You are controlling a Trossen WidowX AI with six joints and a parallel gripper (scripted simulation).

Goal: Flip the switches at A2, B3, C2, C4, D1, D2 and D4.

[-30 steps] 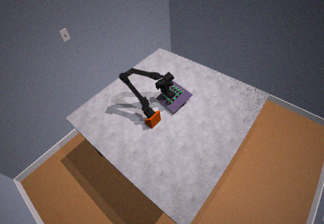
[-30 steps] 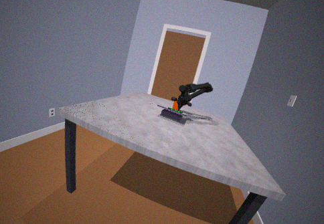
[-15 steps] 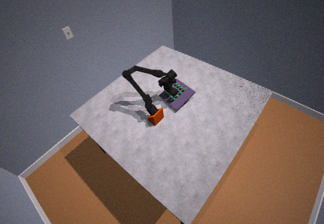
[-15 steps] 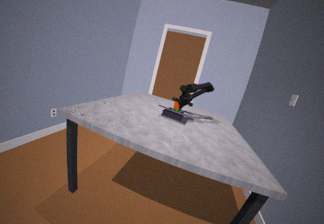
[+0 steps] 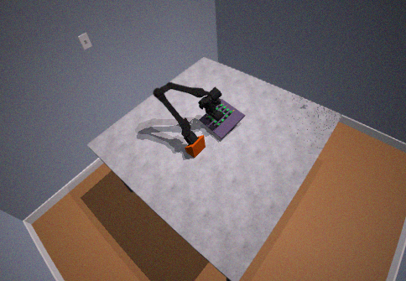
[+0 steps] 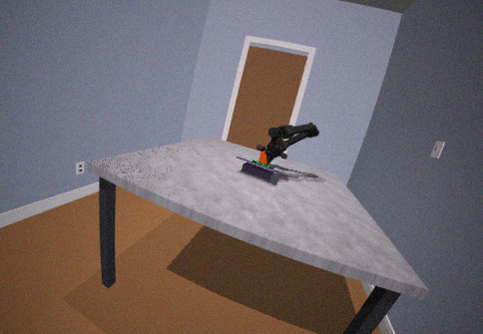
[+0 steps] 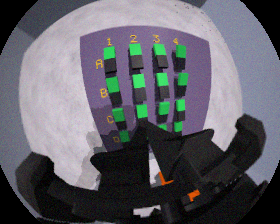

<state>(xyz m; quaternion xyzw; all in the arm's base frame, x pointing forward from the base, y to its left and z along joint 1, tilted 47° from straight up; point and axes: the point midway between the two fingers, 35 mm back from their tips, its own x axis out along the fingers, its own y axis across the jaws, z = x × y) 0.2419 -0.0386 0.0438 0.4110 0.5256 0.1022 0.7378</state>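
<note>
The purple panel (image 5: 230, 127) (image 6: 259, 172) (image 7: 92, 70) carries four rows of rocker switches, each with a green far half and a dark near half. In the wrist view A2 (image 7: 136, 56), B3 (image 7: 162, 86), C4 (image 7: 180, 109) and D1 (image 7: 124, 136) show. C2 (image 7: 142, 111) shows its green half, its near part behind the fingertips. D4 (image 7: 178, 126) is partly covered; D2 is hidden. Which ends are raised is hard to tell. My gripper (image 7: 143, 123) is shut and empty, its tips over or at the near side of C2; contact cannot be told.
The other switches stand close around, such as B2 (image 7: 139, 87), C1 (image 7: 119, 116) and C3 (image 7: 164, 108). The panel rests on the grey table (image 5: 252, 177) (image 6: 210, 190). The arm's orange base (image 5: 195, 147) stands beside the panel. The arm's shadow falls over the panel's left side.
</note>
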